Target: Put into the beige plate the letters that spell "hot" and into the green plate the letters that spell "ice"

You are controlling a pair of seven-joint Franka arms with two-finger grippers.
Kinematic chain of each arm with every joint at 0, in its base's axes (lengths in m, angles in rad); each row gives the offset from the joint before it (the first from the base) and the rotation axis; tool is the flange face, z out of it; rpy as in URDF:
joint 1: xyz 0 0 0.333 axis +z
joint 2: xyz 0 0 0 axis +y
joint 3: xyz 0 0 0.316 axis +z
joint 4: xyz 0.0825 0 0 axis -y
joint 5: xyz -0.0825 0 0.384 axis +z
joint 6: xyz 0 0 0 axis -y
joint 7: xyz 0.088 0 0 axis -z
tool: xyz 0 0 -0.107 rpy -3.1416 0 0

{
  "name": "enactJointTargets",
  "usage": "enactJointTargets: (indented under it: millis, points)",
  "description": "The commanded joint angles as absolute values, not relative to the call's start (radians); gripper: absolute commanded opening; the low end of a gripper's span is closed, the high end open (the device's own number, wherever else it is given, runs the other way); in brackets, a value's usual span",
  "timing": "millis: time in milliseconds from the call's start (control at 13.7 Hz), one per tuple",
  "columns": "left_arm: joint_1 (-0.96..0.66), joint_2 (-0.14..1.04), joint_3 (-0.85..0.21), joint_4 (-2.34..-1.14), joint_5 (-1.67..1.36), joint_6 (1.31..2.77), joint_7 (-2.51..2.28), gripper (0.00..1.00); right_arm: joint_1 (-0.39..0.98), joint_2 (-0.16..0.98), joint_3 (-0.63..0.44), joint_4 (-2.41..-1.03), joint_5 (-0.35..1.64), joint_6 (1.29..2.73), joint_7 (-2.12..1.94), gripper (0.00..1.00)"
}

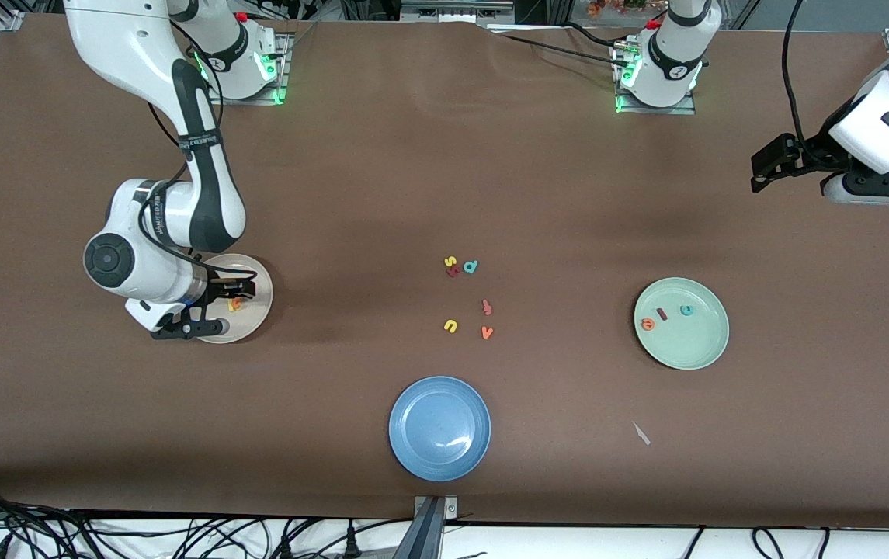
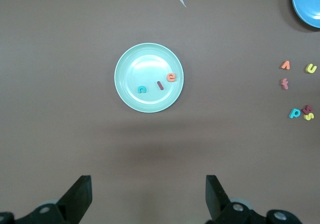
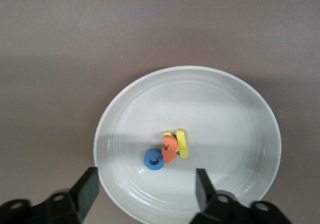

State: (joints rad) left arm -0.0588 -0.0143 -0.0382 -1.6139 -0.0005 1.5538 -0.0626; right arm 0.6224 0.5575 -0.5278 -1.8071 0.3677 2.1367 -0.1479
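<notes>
The beige plate (image 1: 255,314) lies at the right arm's end of the table. In it, close together, are the blue o (image 3: 154,160), the orange t (image 3: 169,149) and the yellow h (image 3: 181,143), the t leaning on the h. My right gripper (image 3: 147,189) hangs open just over the plate (image 3: 235,109), holding nothing. The green plate (image 1: 692,349) holds the orange e (image 1: 647,324), dark red i (image 1: 661,314) and teal c (image 1: 687,310). My left gripper (image 2: 148,196) waits open and empty, raised over bare table at the left arm's end (image 1: 758,172).
A blue plate (image 1: 439,427) lies near the front edge. Loose letters sit mid-table: yellow u (image 1: 450,326), orange v (image 1: 487,332), reddish f (image 1: 487,307), teal d (image 1: 470,266), and a yellow letter (image 1: 450,262) on a dark red one. A white scrap (image 1: 641,433) lies nearer the front camera than the green plate.
</notes>
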Motion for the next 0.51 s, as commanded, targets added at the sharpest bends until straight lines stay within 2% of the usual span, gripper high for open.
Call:
enactJointTargets:
  millis: [0, 220, 293, 439]
  points:
    - [-0.058, -0.005, -0.031, -1.586, 0.012, 1.531, -0.034, 1.0, 0.614, 0.546, -0.522, -1.776, 0.388, 2.088, -0.109, 1.0]
    - [-0.048, -0.005, -0.032, -1.585, 0.012, 1.531, -0.031, 1.0, 0.621, 0.534, -0.535, -1.764, 0.376, 2.053, -0.106, 1.0]
    - [-0.048, -0.005, -0.032, -1.585, 0.012, 1.531, -0.032, 1.0, 0.585, 0.494, -0.523, -1.764, 0.352, 2.027, -0.1, 1.0]
    - [-0.048, -0.005, -0.032, -1.583, 0.012, 1.531, -0.032, 1.0, 0.401, 0.409, -0.349, -1.779, 0.193, 2.013, -0.097, 1.0]
